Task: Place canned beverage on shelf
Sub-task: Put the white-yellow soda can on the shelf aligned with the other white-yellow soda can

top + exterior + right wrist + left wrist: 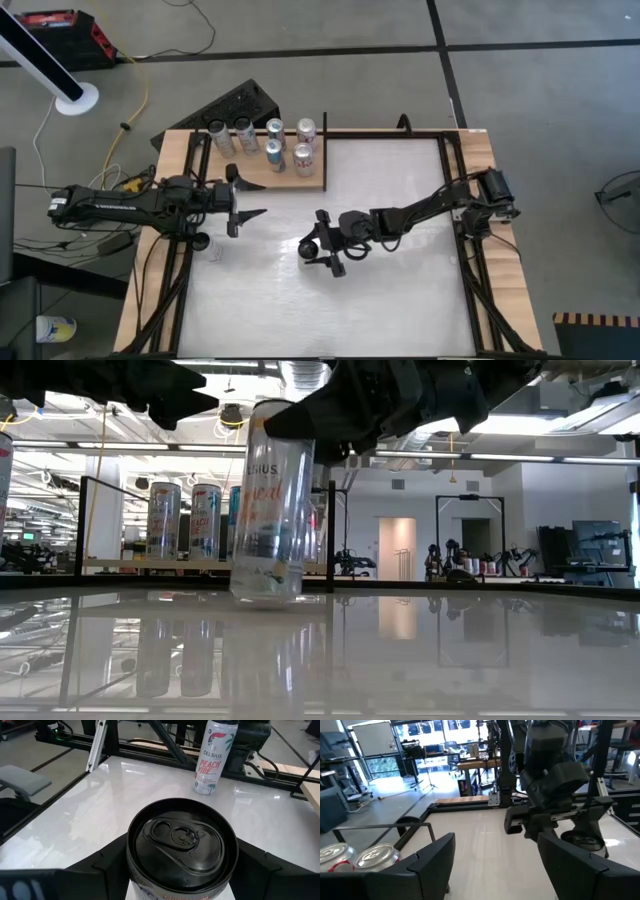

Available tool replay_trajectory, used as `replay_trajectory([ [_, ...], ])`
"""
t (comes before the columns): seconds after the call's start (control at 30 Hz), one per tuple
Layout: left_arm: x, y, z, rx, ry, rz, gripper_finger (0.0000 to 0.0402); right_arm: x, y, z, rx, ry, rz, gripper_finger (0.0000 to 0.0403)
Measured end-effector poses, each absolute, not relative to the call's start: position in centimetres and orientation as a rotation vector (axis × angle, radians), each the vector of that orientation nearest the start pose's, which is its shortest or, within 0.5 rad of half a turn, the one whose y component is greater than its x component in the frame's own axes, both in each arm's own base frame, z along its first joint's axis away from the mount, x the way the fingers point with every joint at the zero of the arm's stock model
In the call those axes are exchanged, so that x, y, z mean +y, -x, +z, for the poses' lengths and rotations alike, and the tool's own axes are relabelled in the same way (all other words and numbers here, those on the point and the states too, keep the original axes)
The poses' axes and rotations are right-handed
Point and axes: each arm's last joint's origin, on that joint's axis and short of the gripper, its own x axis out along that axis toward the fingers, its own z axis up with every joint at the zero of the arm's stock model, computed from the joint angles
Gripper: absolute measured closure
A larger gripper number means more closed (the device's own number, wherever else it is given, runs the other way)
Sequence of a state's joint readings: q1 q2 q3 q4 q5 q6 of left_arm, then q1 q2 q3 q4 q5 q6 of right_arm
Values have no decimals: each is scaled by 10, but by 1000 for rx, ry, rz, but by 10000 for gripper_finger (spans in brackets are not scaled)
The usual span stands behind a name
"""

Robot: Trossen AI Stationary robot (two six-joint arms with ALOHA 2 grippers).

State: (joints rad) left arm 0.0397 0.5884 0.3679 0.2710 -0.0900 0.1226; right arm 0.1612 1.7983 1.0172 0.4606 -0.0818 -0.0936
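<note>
My right gripper (316,243) is shut on a white can with a black top (182,837) at the table's middle. In the low view the can (270,510) is tilted, with its bottom at the tabletop; I cannot tell whether it touches. A second white can, marked Peach Vibe (212,756), stands upright on the table toward its left side (215,246). The wooden shelf (292,181) lies at the far left, with several cans (274,143) standing on it. My left gripper (243,196) is open and empty just off the shelf's near edge. My right gripper pinches the can's wall just below its top rim (131,870) between its two fingers (107,867), one on each side. The fingers come roughly level from the table's right side. The can leans a little, its lower part (265,585) hanging below the fingers.
Black bars (452,180) frame the white tabletop (390,300), with wooden strips along its sides. Free room lies across the table's near half and right part. The left wrist view shows two of the shelf's can tops (379,856) beside its finger.
</note>
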Motion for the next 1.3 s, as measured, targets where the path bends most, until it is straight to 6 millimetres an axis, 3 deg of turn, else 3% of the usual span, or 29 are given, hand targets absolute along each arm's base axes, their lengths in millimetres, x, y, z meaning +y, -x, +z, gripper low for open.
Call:
replay_trajectory([
  [0.27, 9, -149, 260, -41, -118, 132, 129, 64, -382, 196, 335, 89, 252, 122],
  [0.53, 9, -149, 259, -34, -118, 132, 129, 64, -382, 198, 328, 84, 251, 40],
  [0.83, 8, -149, 259, -35, -110, 98, 129, 64, -382, 197, 339, 89, 251, 25],
  [1.13, 7, -149, 258, -28, -108, 85, 129, 58, -363, 211, 489, 56, 228, 24],
  [1.3, 1, -153, 254, 3, -66, -101, 129, 54, -343, 215, 665, -17, 176, 24],
])
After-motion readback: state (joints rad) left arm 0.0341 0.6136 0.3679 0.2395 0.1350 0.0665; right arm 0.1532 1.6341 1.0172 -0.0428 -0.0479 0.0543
